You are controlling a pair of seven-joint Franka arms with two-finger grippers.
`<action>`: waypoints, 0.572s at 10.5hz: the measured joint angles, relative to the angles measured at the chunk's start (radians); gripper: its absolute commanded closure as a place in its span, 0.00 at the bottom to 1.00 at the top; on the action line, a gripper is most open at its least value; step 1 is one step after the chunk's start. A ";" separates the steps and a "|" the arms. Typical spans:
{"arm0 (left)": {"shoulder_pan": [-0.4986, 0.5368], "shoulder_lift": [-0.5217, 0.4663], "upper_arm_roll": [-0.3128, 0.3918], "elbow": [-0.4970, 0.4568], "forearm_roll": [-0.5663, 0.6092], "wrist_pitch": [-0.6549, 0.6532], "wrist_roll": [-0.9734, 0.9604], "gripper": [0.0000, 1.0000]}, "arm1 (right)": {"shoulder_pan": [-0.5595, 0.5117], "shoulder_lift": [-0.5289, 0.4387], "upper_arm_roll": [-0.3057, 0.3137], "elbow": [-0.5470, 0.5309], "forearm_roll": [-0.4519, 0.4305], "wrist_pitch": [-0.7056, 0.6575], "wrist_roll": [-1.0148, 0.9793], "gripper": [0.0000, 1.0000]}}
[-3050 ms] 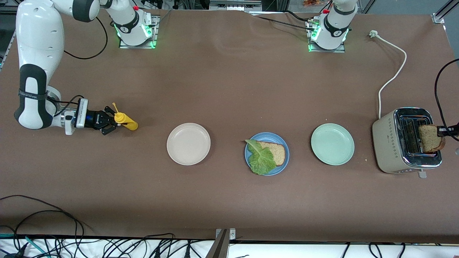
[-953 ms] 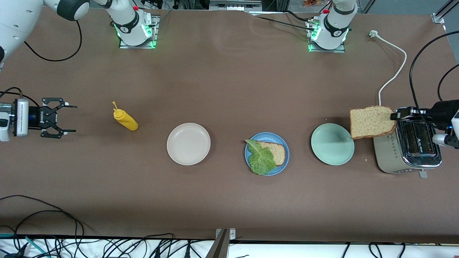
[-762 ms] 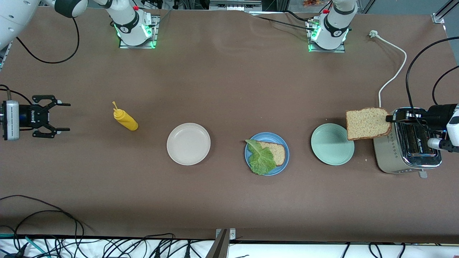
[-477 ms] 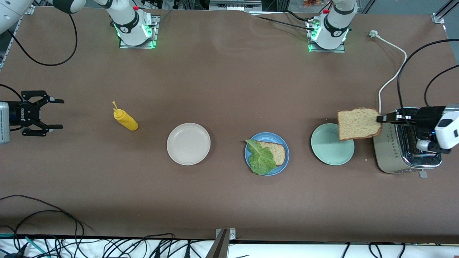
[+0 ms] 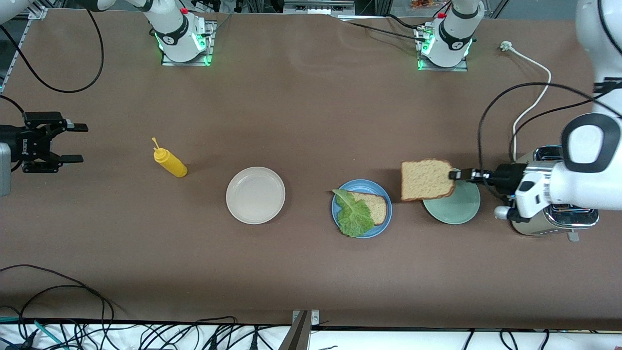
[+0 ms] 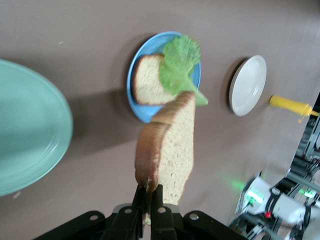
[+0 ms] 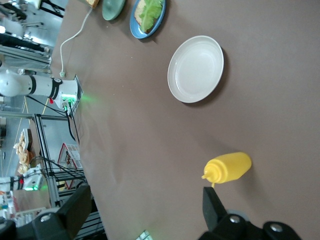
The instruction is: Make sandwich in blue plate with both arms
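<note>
While carried edge-first toward the round mid-blue plate, brown wholegrain top slice hangs pinched by its crust in left gripper, jaws clamped together on that crust. Slice over the gap between blue plate and pale mint-green plate, overlapping the green plate's rim. Target lies straight ahead of the fingertips, toward the right arm's end of the table. On blue plate: lower bread slice with ruffled green lettuce leaf draped over one half. Held slice roughly flat in front view, long axis in line with the fingers. Left forearm stretched low and level over chrome toaster. Right gripper waits at the table's edge, jaws wide apart, empty, well clear of yellow squeeze bottle and cream-white plate.
</note>
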 measured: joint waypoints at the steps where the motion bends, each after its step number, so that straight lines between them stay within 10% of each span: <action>1: -0.027 0.005 0.001 -0.042 -0.047 0.084 0.000 1.00 | 0.002 -0.009 0.023 0.035 -0.017 -0.010 0.097 0.00; 6: -0.164 0.097 0.003 -0.098 -0.213 0.330 0.000 1.00 | 0.000 -0.196 0.388 0.089 -0.466 -0.007 0.576 0.00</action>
